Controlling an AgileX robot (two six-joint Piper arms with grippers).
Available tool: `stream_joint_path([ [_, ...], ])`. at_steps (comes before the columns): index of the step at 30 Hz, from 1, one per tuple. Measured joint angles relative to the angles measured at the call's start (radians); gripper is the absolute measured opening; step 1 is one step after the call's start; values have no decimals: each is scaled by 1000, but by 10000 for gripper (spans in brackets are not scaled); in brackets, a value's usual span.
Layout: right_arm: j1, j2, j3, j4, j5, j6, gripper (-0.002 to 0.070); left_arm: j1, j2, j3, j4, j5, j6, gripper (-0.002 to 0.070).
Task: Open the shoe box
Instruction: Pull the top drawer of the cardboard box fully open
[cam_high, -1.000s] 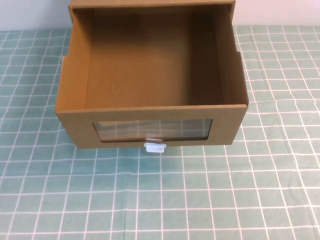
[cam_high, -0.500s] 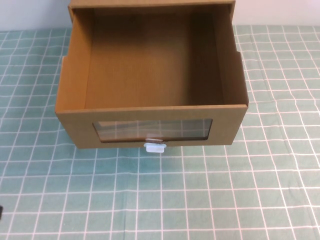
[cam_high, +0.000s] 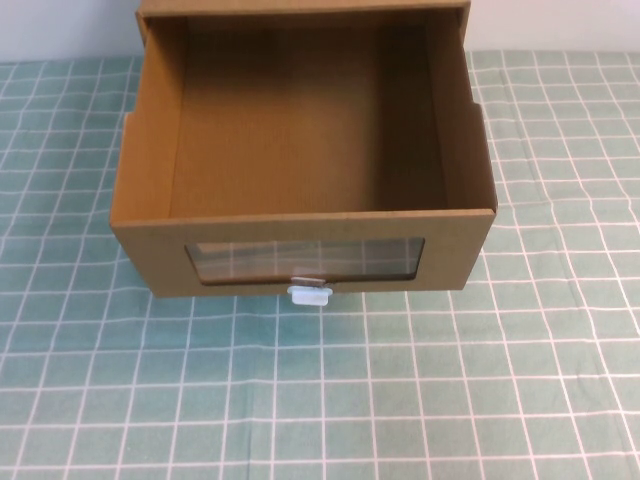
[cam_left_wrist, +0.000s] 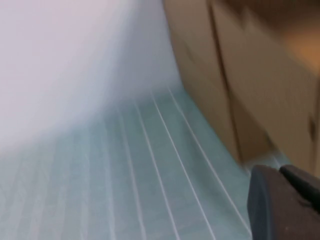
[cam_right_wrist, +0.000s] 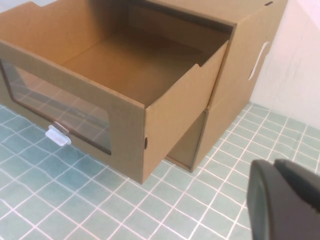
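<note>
Drawer (cam_high: 300, 130) of shoe box (cam_right_wrist: 242, 62) stands out, left tool (cam_left_wrist: 282, 205), right tool (cam_right_wrist: 285, 200) flanking it

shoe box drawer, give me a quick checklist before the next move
1. Drawer pulled out of the shoe box: ok
2. Pull tab free, nothing gripping it: ok
3. Left pincer beside the box's side wall, clear of it: cannot tell
4. Right pincer shut, empty, apart from the drawer's corner: ok
5. Both arms outside the high view: ok
</note>
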Motion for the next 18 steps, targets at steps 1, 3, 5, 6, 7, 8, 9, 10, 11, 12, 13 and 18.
stream_joint_path([
  [1, 0, 0, 0, 0, 0, 0, -14, 0, -30, 26, 13, -57, 0, -5],
  [3, 0, 0, 0, 0, 0, 0, -14, 5, -83, 81, 17, -136, 0, -5],
  [5, 0, 0, 0, 0, 0, 0, -13, 17, -140, 150, 19, -180, -11, -5],
  [6, 0, 0, 0, 0, 0, 0, -13, 25, -160, 179, 16, -189, -22, -5],
  [7, 0, 0, 0, 0, 0, 0, -13, 35, -185, 218, 7, -191, -43, -5],
  [8, 0, 0, 0, 0, 0, 0, -14, 47, -204, 256, -5, -193, -69, -5],
  [9, 0, 0, 0, 0, 0, 0, -13, 57, -217, 293, -16, -195, -97, -5],
  [10, 0, 0, 0, 0, 0, 0, -14, 69, -222, 329, -29, -195, -121, -5],
  [11, 0, 0, 0, 0, 0, 0, -13, 80, -222, 357, -45, -189, -143, -5],
  [12, 0, 0, 0, 0, 0, 0, -14, 90, -222, 371, -53, -174, -155, -5],
  [13, 0, 0, 0, 0, 0, 0, -13, 96, -223, 378, -60, -139, -164, -5],
  [18, 0, 0, 0, 0, 0, 0, -13, 104, -224, 383, -63, 1, -171, -5],
])
